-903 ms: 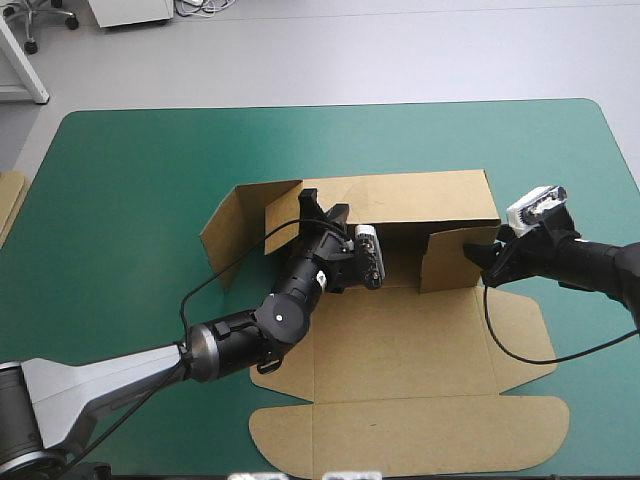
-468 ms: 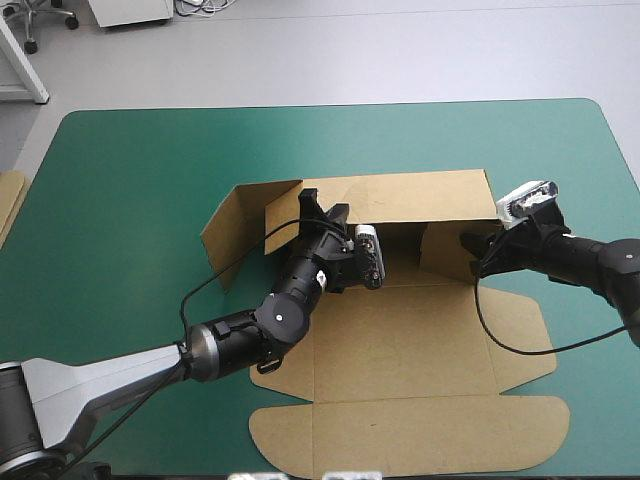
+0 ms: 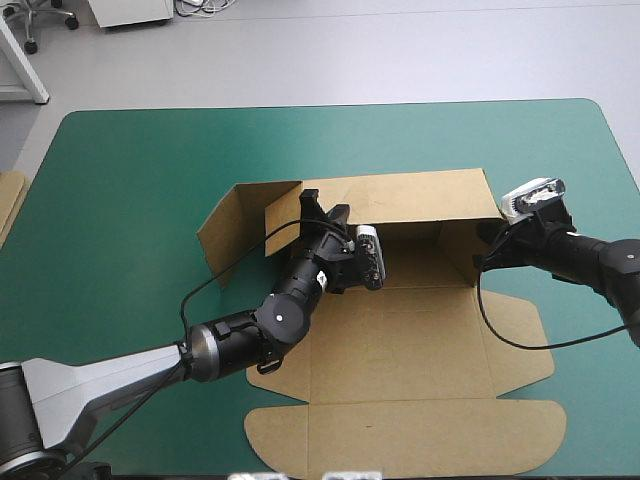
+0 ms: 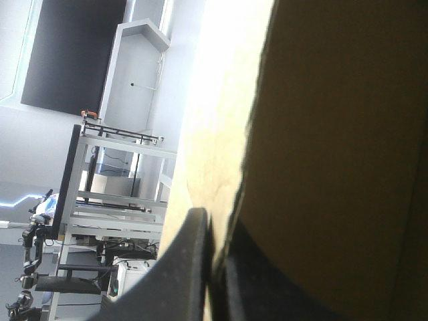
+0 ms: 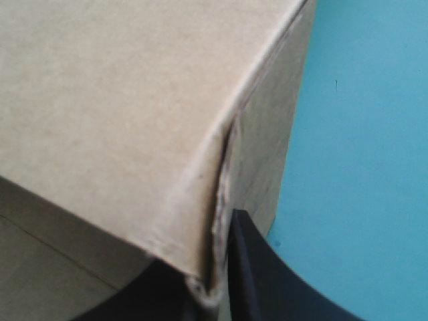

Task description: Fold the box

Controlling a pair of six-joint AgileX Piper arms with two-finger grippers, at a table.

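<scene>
A strip of spare board [image 3: 10, 205] shows at the surface's [image 3: 130, 180] left edge, well apart from everything else. The box [image 3: 400, 340] lies near the middle of the surface, partly raised. Its base and long front lid [image 3: 400, 440] lie flat to the right of the left arm.

Just left of the left gripper [image 3: 322, 210], the left flap [image 3: 232, 225] stands up and splays outward. The left gripper is clenched on an upright panel, which seems to be the left end of the back wall [image 3: 420, 195]. In the left wrist view the left gripper [image 4: 215, 224] is all but closed, with a thin edge of the box [image 4: 334, 134] pinched between its fingers and the sheet rising ahead of them.

The back wall runs upright from there toward the right gripper [image 3: 487, 252], which is at the box's far right corner, against the raised right wall [image 3: 458, 248]. In the right wrist view the right gripper [image 5: 217, 267] grasps the box [image 5: 120, 100] at that corner. The fingers are nearly together, with the frayed board edge between them and one wall face to each side. Bare teal-green surface [image 5: 361, 134] lies beside the outer finger.
</scene>
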